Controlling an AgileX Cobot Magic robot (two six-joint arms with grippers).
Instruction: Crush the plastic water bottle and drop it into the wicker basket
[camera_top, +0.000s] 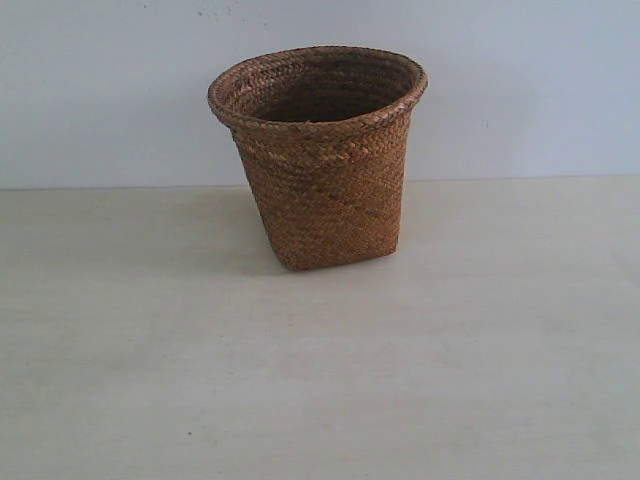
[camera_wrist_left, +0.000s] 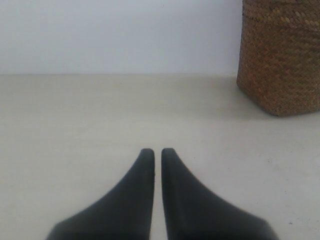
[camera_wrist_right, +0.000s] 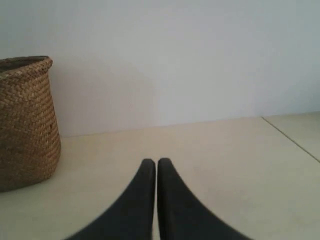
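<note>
The brown wicker basket (camera_top: 320, 160) stands upright on the pale table at the back middle, wide rolled rim up. Its woven wall also shows in the left wrist view (camera_wrist_left: 280, 55) and its rim and side in the right wrist view (camera_wrist_right: 25, 120). The plastic water bottle shows in no view. My left gripper (camera_wrist_left: 157, 151) is shut with nothing between its black fingers, well above the table and apart from the basket. My right gripper (camera_wrist_right: 154, 161) is shut and empty too, on the basket's other side. Neither arm appears in the exterior view.
A plain light wall runs behind the table (camera_top: 320, 380). A seam or table edge (camera_wrist_right: 292, 140) crosses the surface in the right wrist view.
</note>
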